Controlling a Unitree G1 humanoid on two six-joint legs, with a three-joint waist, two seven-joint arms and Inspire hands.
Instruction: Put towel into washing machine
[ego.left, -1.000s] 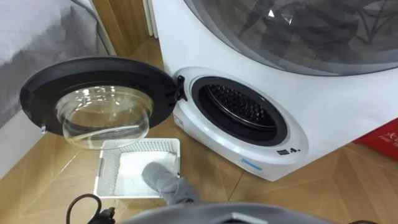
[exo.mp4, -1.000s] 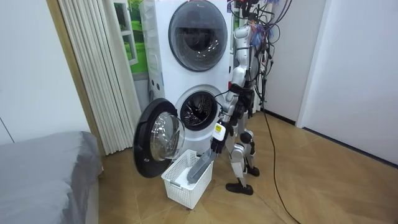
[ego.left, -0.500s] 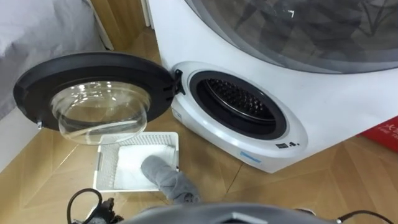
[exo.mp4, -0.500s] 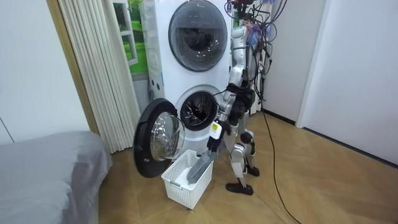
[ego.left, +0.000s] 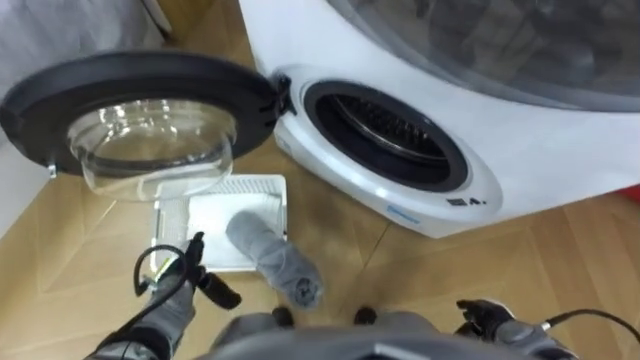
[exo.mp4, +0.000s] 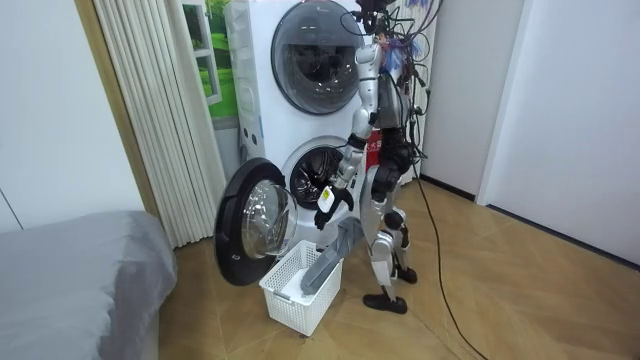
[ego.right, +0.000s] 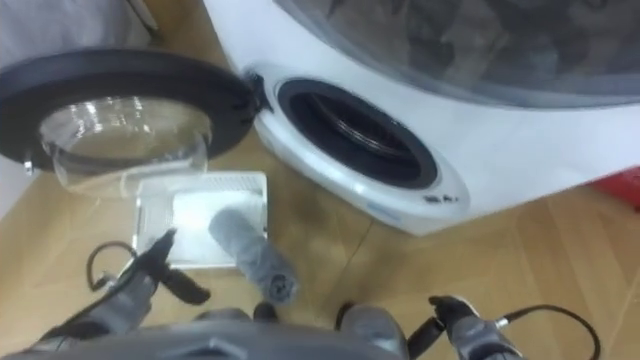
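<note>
The towel (ego.left: 272, 258), a grey roll, lies with one end in the white basket (ego.left: 170, 235) and the other sticking up over the rim in the air, just where it lay a second ago. What has changed is the robot: in the room view its arm was reaching down to the towel and has now moved sideways at about the same height. The left hand (ego.left: 178, 290) now hangs above the floor beside the basket, fingers spread and holding nothing. The right hand (ego.left: 492, 316) shows at the lower right; its fingers are open. The machine's door (ego.left: 140, 75) is wide open and the drum (ego.left: 385, 125) is free, so the towel likely remains ungrasped and needs a fresh reach.
</note>
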